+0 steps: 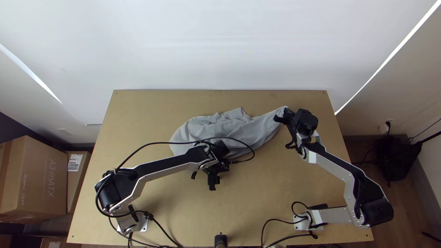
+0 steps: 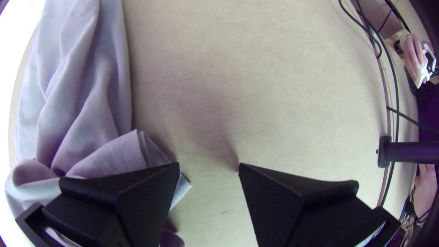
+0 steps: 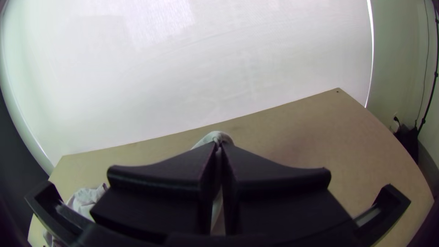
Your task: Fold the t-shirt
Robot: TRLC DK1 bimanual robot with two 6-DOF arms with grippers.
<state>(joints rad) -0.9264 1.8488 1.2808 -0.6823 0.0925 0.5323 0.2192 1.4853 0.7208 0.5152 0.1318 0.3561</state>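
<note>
Pinching the t-shirt (image 1: 257, 130), the right gripper (image 1: 281, 114) tops its outward-bent arm (image 1: 337, 170).

Pale wood makes up the tabletop (image 1: 275, 183), smooth, matt and faintly grained. The t-shirt (image 1: 216, 126), towards its twelve o'clock, is soft grey woven-looking cloth, dull and creased. The arms pair silver-grey metal links (image 1: 334, 169), satin-finished, with black plastic-looking joints (image 1: 377, 211). The left pincer (image 1: 212, 179) has matt black fingers with finely ribbed faces; the right pincer (image 1: 282, 116) is equally matt and black. Between eight and nine o'clock in the top view stands a dull brown cardboard box (image 1: 34, 172).
</note>
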